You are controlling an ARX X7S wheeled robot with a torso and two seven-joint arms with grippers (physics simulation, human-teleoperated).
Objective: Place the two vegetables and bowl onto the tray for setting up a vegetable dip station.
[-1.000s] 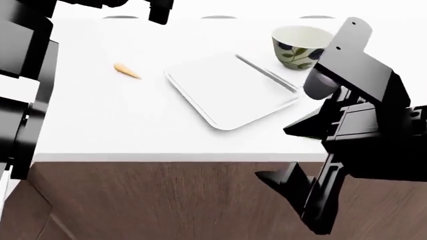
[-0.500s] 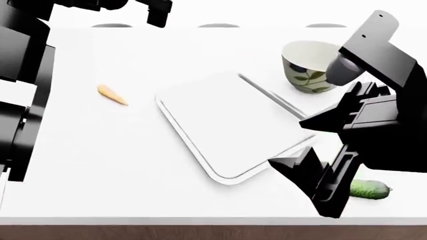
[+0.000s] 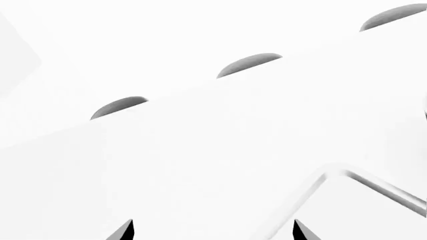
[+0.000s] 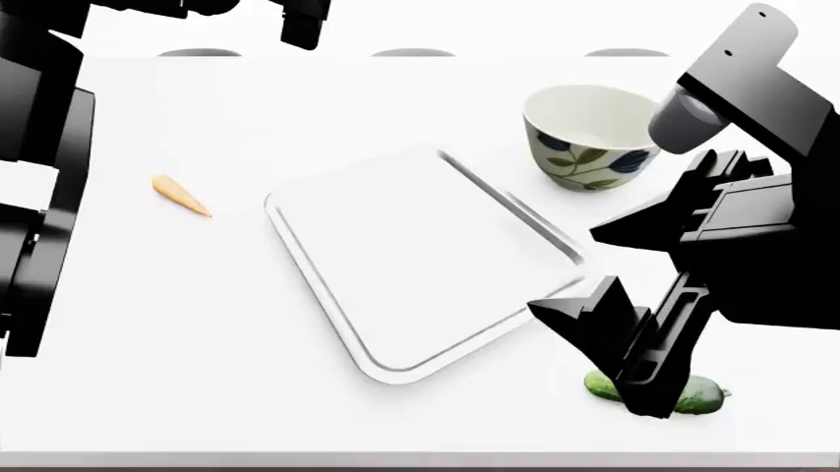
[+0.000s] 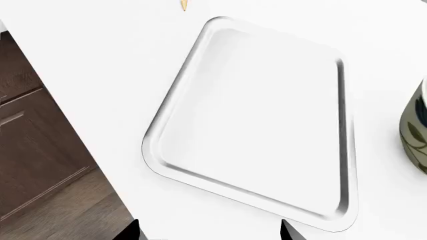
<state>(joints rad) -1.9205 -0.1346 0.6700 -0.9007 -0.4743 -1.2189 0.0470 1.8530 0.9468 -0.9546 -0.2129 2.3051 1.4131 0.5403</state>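
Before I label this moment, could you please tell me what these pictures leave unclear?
- Cucumber: head view, middle hidden by the right gripper.
- Carrot: right wrist view, cut by the edge.
- Bowl: same view, only a sliver.
- Left gripper: only fingertips show.

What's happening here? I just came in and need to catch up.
Nothing is on the tray yet. The carrot lies on the table to its left, the bowl beyond its far right corner, the cucumber at the near right, partly behind the right gripper. Both grippers are open, holding nothing.
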